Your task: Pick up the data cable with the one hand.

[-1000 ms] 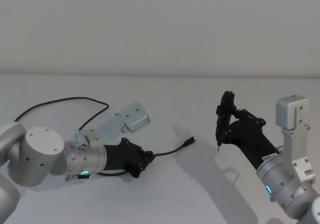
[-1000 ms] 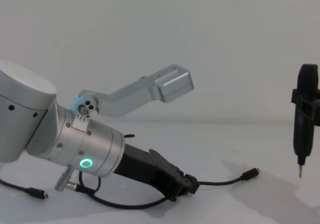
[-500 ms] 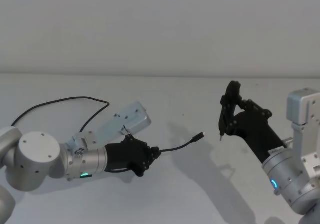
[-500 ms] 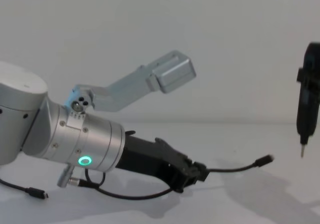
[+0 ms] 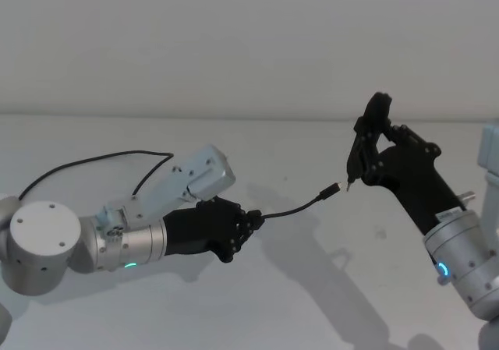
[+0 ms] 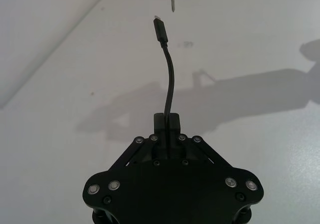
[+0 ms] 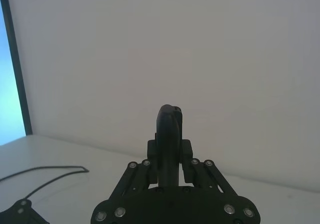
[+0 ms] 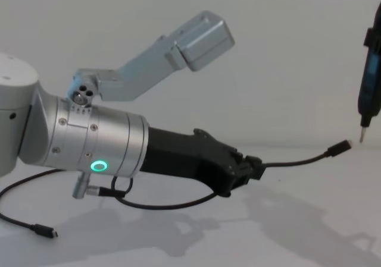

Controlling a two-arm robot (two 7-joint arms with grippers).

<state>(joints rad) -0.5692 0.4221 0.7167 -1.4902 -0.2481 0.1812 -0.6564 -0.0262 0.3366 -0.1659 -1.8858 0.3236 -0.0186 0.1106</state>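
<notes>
White desk [image 5: 257, 303], nothing on it but cable slack. Left arm reaches in low from the left, silver wrist [image 8: 98, 166] with green ring lit. The left hand [image 5: 253, 220] is clenched on the data cable [image 5: 292, 208], its 2 jaws pinching the cord a short way back from the free end, as the left wrist view confirms [image 6: 169, 120]. The right hand [image 5: 374, 157] is up at the right, clamped around a slim black device [image 5: 368, 139] whose metal tip points down. From the left hand's grip the cable's short free end arcs up and forward, off the desk. Its plug [image 5: 332, 189] hangs in the air just beside the device tip, close but apart in the chest view. The long remainder trails back behind the left arm, loops over the desk, and ends in a second plug [image 8: 44, 231] lying near the front edge. Judgement: pick looks done or nearly so, with 1 hand holding it. Cable is light, thin and floppy, though the short end holds its curve. The smooth jacket could slip through the jaws — a grip near the plug, as here, keeps the end controllable. The slack will drag along the desk.
</notes>
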